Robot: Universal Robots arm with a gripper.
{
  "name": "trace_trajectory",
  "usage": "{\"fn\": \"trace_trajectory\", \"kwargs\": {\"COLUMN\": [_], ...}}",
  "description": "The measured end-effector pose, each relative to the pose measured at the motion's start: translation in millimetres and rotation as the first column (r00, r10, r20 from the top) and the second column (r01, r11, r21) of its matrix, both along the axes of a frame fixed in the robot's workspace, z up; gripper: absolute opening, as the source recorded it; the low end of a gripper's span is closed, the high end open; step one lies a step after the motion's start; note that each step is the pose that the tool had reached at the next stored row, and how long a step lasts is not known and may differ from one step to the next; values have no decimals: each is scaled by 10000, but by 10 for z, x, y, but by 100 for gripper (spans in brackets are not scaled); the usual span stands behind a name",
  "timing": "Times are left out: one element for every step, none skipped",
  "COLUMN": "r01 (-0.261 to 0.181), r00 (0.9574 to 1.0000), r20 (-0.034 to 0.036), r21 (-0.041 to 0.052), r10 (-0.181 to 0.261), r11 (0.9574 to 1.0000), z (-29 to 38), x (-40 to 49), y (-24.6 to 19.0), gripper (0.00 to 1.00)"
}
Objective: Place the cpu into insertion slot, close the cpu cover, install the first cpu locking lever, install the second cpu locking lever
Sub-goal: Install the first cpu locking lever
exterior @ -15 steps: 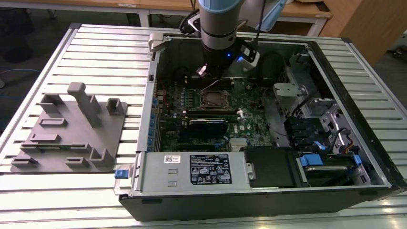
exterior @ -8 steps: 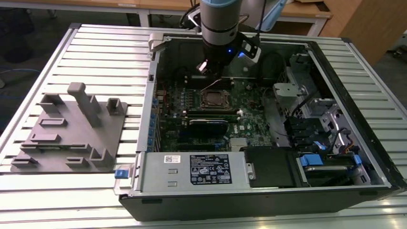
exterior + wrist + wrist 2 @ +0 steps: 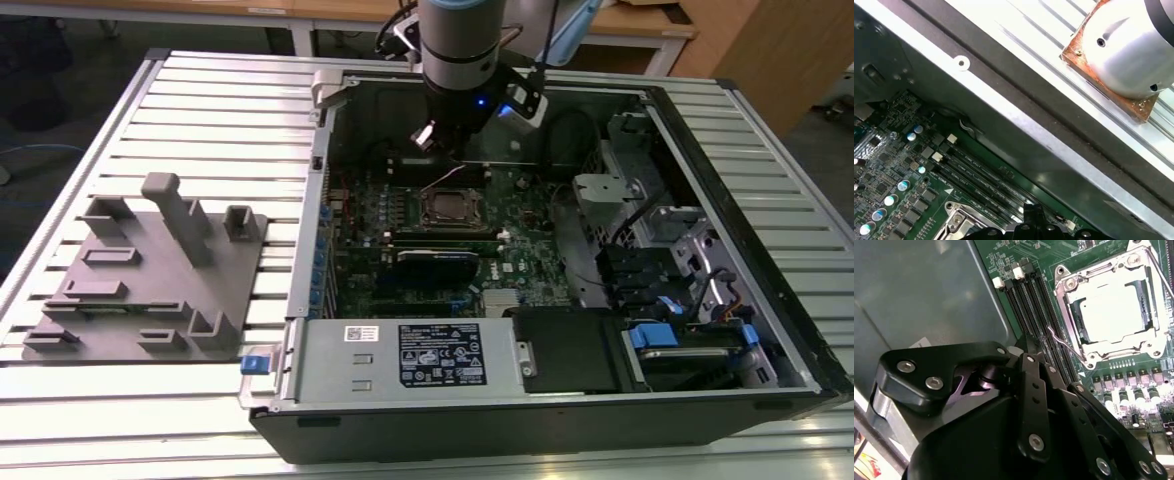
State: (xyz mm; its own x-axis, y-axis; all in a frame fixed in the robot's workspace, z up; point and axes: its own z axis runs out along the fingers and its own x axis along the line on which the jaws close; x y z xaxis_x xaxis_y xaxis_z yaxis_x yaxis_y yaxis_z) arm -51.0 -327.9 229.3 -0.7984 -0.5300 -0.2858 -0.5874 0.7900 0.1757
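Gripper [image 3: 441,150] upper centre of exterior view, inside open computer case [image 3: 694,180], above motherboard [image 3: 400,215]; shut, holding nothing | cpu [image 3: 1111,310] sits in insertion slot [image 3: 430,210] mid-frame | cpu cover [image 3: 1072,315] frames it | thin locking lever [image 3: 1064,343] alongside

cpu [image 3: 1109,310]: dull silver-grey metal, matt, smooth face
cpu cover [image 3: 1072,320]: brighter silver metal, a bit shiny
memory slots [image 3: 1039,315], just beside the insertion slot [image 3: 430,208]: black plastic, slight gloss
motherboard [image 3: 1019,255] around the slot: green, smooth, faint sheen
case wall [image 3: 929,290] past the memory slots: grey metal, smooth, soft reflections
my gripper [image 3: 1029,365]: black satin links, shiny metal screw heads
table [image 3: 214,100], well away from the slot: ribbed pale metal, matt
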Motion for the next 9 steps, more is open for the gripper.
{"fn": "trace_trajectory", "kwargs": {"r01": [20,50,100,193,340,521,699,880,1056], "r00": [10000,10000,9999,9998,9994,9986,9976,9961,9944], "r20": [5,8,11,11,12,12,13,12,12], "r21": [0,-1,-6,-11,-13,-15,-15,-15,-16], "r10": [-20,-50,-100,-193,-340,-521,-699,-880,-1056], "r11": [10000,10000,9999,9998,9994,9986,9976,9961,9944], "z": [0,0,0,0,0,0,0,0,0], "x": [-7,-13,-16,-18,-18,-18,-18,-18,-18], "y": [-1,-1,-1,-2,-2,-2,-2,-2,-2], "gripper": [11,11,11,11,11,11,11,11,11]}}
